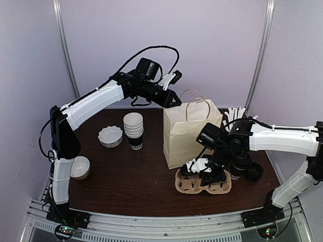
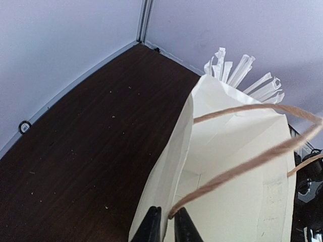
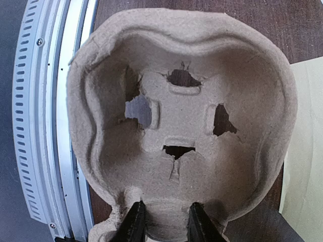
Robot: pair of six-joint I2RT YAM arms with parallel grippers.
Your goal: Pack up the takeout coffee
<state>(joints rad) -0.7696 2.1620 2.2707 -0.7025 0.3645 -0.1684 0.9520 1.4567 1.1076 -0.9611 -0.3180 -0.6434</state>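
The takeout coffee (image 1: 241, 166), a black cup with a black lid, stands on the table at the right, partly hidden behind my right wrist. A cream paper bag (image 1: 187, 135) with twine handles stands upright in the middle. My left gripper (image 1: 174, 101) is shut on the bag's left rim (image 2: 174, 166), and its fingers pinch the paper wall next to a handle end. My right gripper (image 1: 202, 170) points down onto a brown pulp cup carrier (image 1: 202, 184) in front of the bag. Its fingers (image 3: 133, 224) are closed on the carrier's middle ridge (image 3: 169, 217), and the pocket (image 3: 181, 116) in view is empty.
A stack of unlidded cups (image 1: 133, 129) and a white fluted bowl (image 1: 110, 136) stand left of the bag. Another small bowl (image 1: 79, 168) is at the far left. A cup of white sticks (image 1: 235, 115) is behind the bag. A loose black lid (image 1: 254, 172) lies right of the coffee. A metal rail (image 3: 55, 126) runs along the near edge.
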